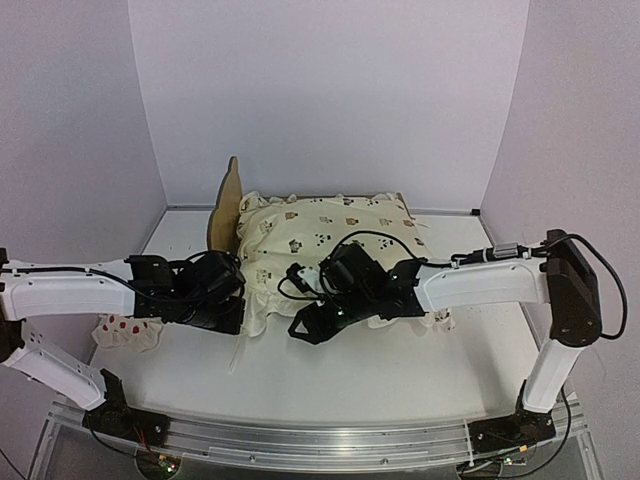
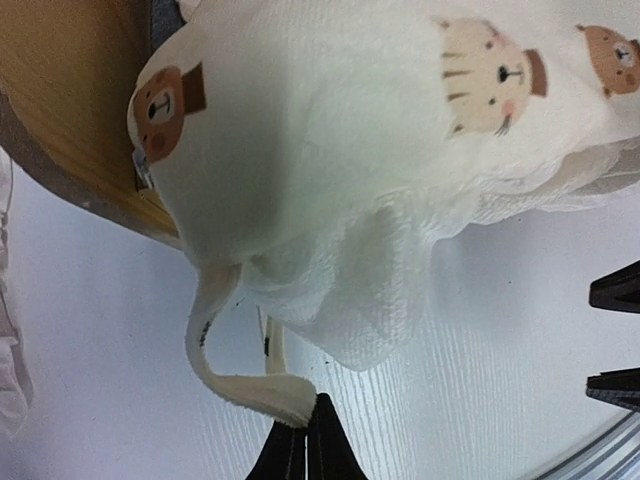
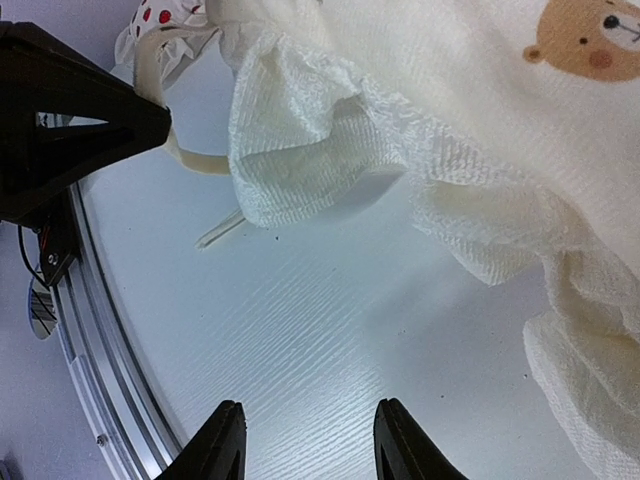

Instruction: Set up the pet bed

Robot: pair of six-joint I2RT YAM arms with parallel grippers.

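- Far left, the little red-spotted pillow lay flat on the white surface, just outside the left arm.
- The left gripper had its fingers pressed together, pinching the end of a thin cream tie that trailed from the cushion's corner. That strip looked limp and narrow, so it would probably slip under a sharp tug.
- Next along, the pet bed stood at the back middle of the surface. Only its upright wooden headboard showed from above, plus a slice of wood and grey edging in the left wrist view.
- The bed frame looked light and stiff. It would likely slide or tip rather than flex, so the best hold would be a thin board edge, the headboard or a side rail.
- The cream bear-print cushion was draped over the frame and hid its rails. It was soft and floppy, with a ruffled edge spilling forward off the bed, and would bunch wherever it was pinched.
- To the right, the right gripper hovered low over bare surface beside the ruffle, fingers spread apart with nothing between them.
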